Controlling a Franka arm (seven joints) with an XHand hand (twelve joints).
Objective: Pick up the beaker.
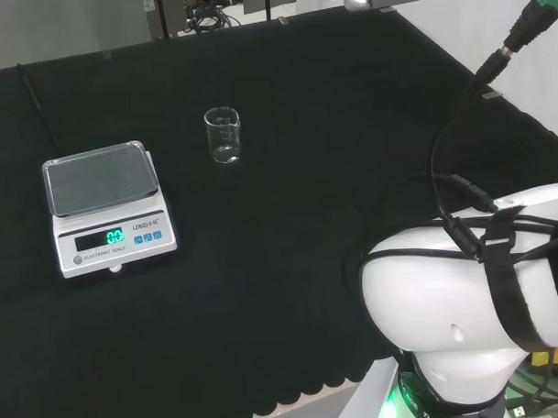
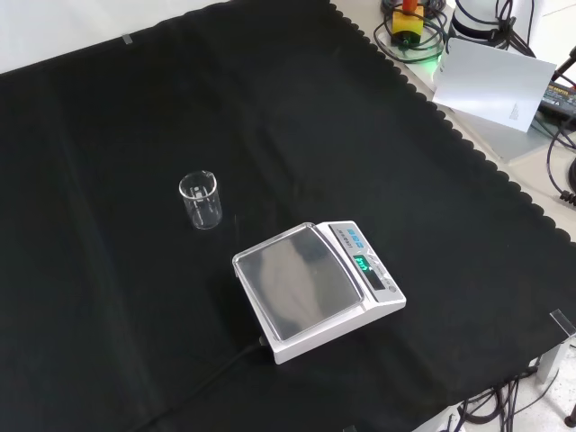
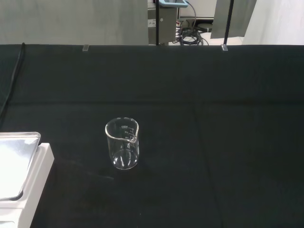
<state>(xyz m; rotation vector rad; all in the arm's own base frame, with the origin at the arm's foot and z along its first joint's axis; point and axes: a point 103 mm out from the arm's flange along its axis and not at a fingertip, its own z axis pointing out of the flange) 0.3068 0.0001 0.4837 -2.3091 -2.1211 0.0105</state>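
- White digital scale with a steel pan (image 1: 107, 208) sits nearest in the head view, its display lit green.
- Small clear glass beaker (image 1: 223, 136) stands upright beyond it, faint graduation marks, open black cloth (image 1: 289, 236) all round.
- Hand's state: open or closed, cannot tell; not holding the beaker.

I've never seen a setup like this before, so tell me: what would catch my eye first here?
Probably the white scale with its glowing green display, standing alone on the black cloth. Next, a small clear glass beaker, upright and seemingly empty, apart from the scale, to its upper left in the front view. In the head view, the big white rounded shape at lower right is the robot arm's own link.
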